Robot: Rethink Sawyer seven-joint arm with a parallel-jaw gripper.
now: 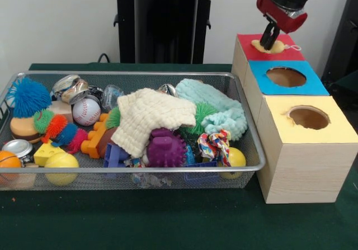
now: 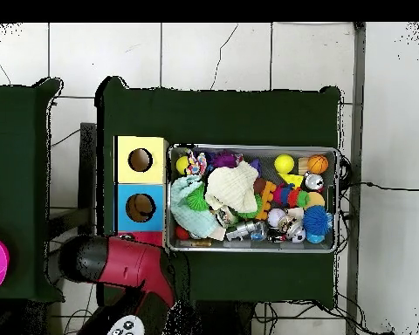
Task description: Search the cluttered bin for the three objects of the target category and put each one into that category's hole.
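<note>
At the front view's upper right, the hand (image 1: 271,39) was clamped on a yellow sponge (image 1: 268,47) over the red box (image 1: 249,47); the cluttered bin (image 1: 254,149) filled the worktop's (image 1: 168,222) lower left.

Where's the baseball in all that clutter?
In the front view the baseball lies in the left part of the wire basket, beside the shiny metal cans and the cream cloth.

Wire basket (image 1: 254,149) left of three boxes (image 1: 305,149) in front view; claw (image 1: 270,41) over farthest box
</note>
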